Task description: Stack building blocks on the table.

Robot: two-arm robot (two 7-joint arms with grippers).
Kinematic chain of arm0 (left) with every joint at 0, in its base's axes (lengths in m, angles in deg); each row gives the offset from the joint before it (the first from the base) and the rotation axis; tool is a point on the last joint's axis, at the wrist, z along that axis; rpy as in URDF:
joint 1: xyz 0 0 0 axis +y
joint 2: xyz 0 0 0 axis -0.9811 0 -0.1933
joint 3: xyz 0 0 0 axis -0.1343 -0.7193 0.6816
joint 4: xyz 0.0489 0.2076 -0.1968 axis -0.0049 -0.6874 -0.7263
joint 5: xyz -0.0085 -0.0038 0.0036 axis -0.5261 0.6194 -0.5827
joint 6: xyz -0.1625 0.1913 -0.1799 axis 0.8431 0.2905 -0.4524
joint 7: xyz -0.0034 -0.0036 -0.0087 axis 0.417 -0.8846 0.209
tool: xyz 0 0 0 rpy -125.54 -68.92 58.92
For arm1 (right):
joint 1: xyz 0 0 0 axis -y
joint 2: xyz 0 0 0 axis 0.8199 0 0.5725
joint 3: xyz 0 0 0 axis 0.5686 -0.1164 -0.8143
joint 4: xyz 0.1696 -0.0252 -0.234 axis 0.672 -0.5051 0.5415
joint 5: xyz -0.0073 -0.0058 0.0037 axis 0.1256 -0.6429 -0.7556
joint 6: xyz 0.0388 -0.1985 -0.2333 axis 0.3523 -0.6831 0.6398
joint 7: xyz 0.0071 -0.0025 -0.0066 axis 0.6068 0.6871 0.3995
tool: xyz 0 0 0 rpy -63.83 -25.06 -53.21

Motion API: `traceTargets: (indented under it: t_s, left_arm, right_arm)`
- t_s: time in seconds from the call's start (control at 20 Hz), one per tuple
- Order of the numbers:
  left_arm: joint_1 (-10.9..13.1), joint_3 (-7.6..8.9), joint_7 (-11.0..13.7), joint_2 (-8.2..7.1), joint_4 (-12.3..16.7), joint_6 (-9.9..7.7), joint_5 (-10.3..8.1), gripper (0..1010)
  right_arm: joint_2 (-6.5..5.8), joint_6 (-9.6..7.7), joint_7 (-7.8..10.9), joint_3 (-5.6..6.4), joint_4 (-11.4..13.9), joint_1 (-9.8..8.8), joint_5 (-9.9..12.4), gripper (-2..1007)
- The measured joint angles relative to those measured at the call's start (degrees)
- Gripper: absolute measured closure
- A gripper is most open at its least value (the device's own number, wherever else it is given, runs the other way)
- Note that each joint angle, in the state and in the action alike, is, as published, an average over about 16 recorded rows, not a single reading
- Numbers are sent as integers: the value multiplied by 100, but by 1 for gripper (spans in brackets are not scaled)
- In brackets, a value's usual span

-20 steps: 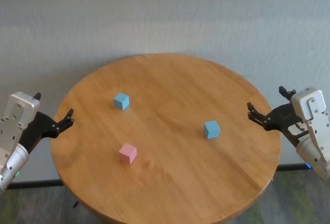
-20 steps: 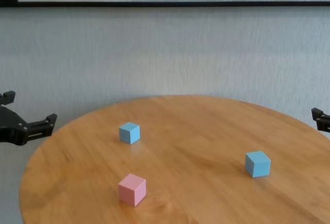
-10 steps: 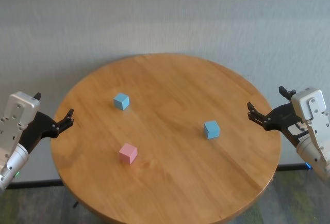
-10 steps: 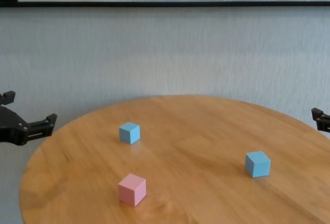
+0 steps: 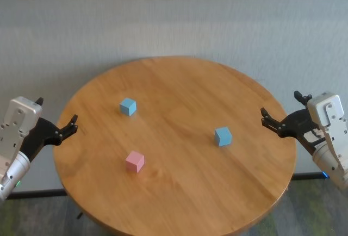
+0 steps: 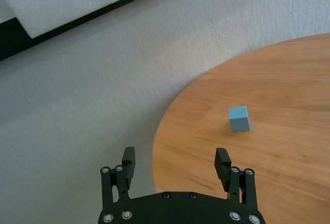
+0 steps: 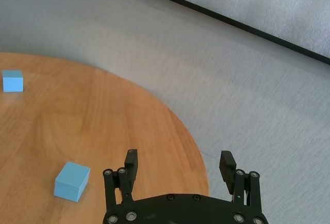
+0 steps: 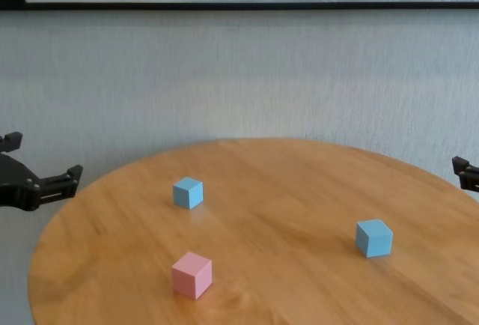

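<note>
Three building blocks lie apart on the round wooden table [image 5: 179,84]. A pale pink cube [image 5: 134,161] sits near the front left. One light blue cube [image 5: 128,106] sits at the back left, and it also shows in the left wrist view [image 6: 239,119]. The other light blue cube [image 5: 223,136] sits at the right, and it also shows in the right wrist view [image 7: 72,181]. My left gripper [image 5: 54,112] is open and empty, off the table's left edge. My right gripper [image 5: 280,103] is open and empty, at the table's right edge.
A grey textured wall stands behind the table [image 8: 284,183]. A white panel with a dark lower edge runs above the grey wall. Only the three cubes lie on the tabletop.
</note>
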Motion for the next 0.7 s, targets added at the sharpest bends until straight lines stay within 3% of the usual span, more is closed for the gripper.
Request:
traceTargets:
  t_s: [0.35, 0.7]
  left_arm:
    - [104, 34, -14, -5, 270, -147, -6, 10]
    - [291, 68, -20, 63, 774, -477, -25, 10]
  right_arm:
    - [0, 0, 0, 0, 0, 0, 0, 4]
    - [0, 0, 0, 0, 0, 0, 0, 4]
